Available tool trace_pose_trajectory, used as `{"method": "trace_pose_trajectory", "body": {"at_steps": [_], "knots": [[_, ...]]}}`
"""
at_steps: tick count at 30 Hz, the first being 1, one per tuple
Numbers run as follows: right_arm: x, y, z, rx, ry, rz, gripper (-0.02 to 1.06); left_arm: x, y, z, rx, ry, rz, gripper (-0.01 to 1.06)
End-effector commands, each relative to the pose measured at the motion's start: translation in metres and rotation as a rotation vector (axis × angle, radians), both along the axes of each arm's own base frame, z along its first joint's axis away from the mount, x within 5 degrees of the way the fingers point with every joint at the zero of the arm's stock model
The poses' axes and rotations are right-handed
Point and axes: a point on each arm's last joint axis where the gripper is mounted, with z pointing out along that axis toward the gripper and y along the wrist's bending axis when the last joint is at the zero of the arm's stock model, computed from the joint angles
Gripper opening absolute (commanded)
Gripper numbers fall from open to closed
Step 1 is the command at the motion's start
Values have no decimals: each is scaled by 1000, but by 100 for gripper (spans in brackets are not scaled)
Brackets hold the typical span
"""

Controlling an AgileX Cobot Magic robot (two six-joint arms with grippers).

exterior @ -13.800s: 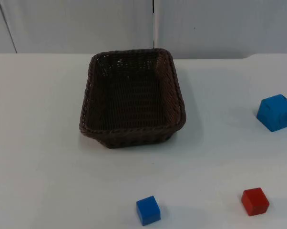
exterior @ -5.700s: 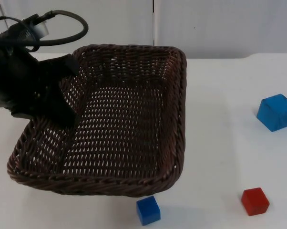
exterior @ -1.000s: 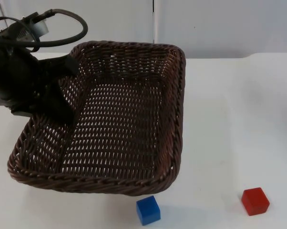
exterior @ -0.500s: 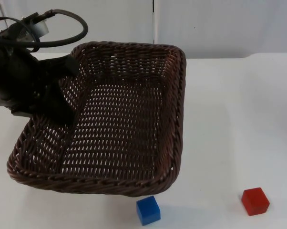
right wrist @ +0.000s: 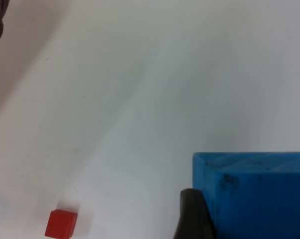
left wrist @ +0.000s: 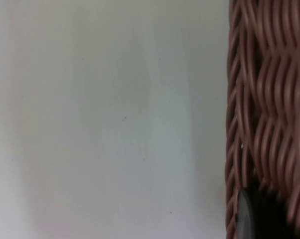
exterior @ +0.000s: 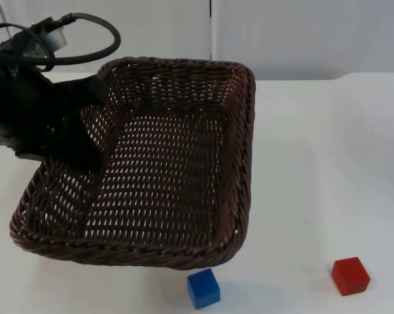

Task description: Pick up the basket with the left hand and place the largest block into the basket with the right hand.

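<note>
Holding the basket (exterior: 158,163) by its nine-o'clock wall, our left gripper (exterior: 86,154) pinches it aloft and tilted, mouth open; our right gripper (right wrist: 200,219) pinches the large block (right wrist: 254,194) above the table (exterior: 328,163).

White tabletop (exterior: 315,144) ending at a grey partition wall (exterior: 302,33); lying on it, a small blue cube (exterior: 203,288) and, well apart, a small red cube (exterior: 351,276).
</note>
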Motion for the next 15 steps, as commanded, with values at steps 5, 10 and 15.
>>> {"method": "trace_pose_trajectory", "body": {"at_steps": [5,10,15], "knots": [[-4,4,5,62,11,10,0,-1,-2,7,-17,-16,0,0],[-5,13,3,59,18,43,0,-1,-2,7,-18,-17,2,0],[-3,42,-7,45,41,140,0,0,-2,7,-18,-22,7,0]]}}
